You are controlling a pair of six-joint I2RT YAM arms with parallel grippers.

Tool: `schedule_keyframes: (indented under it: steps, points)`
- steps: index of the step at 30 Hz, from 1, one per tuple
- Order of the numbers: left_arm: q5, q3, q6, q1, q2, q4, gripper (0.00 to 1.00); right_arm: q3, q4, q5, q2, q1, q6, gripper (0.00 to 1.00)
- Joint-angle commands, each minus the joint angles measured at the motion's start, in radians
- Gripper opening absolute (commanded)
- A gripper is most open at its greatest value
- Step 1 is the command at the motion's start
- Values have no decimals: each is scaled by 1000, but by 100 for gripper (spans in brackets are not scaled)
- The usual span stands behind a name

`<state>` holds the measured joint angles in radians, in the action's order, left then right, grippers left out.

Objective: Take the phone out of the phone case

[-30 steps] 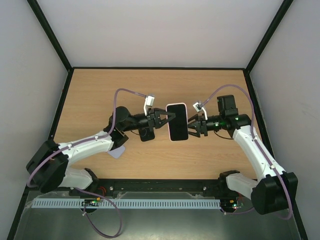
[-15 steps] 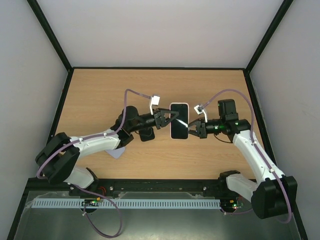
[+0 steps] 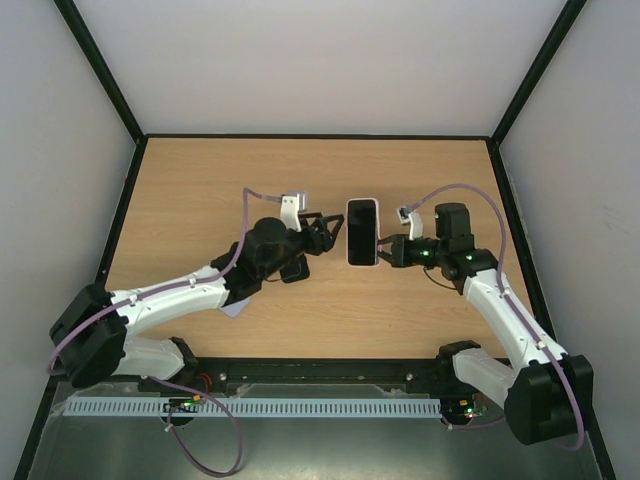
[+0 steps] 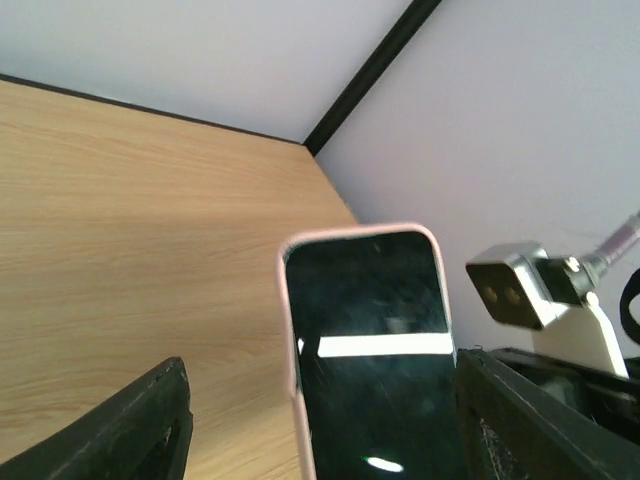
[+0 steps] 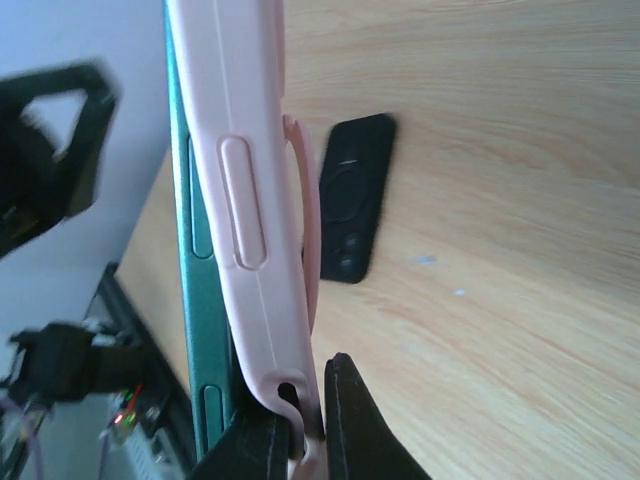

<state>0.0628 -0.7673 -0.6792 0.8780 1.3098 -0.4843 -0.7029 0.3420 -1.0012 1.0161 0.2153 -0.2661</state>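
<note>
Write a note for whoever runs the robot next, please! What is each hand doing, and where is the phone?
Left gripper: open, next to the phone, not gripping it.
Right gripper: shut on the edge of the pink case.
Phone: inside the case, held up over the table between the two grippers.
A small black thing lies on the table under the left arm.
Done: the cased phone is picked up.
Left: pull the phone out of the case.

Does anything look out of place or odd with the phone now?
Yes. In the right wrist view the pink case seems partly off the green phone, pinched at its corner by the right gripper.
</note>
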Motion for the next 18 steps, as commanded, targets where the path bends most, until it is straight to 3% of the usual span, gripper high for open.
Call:
schedule_keyframes:
  steps: [1,5,12,18]
  points:
    - [198,19,91,95,15,72,69,3,-92,214,35,-6,-110,2]
    - [335,-8,177,217,91,101,66,-15,-51,334,91,-7,-148,2]
    - [428,-59,245,324,246,106,66,-54,44,502,135,-7,-160,2]
    - [463,-118,303,360,342,119,69,-71,95,478,220,-7,-145,2]
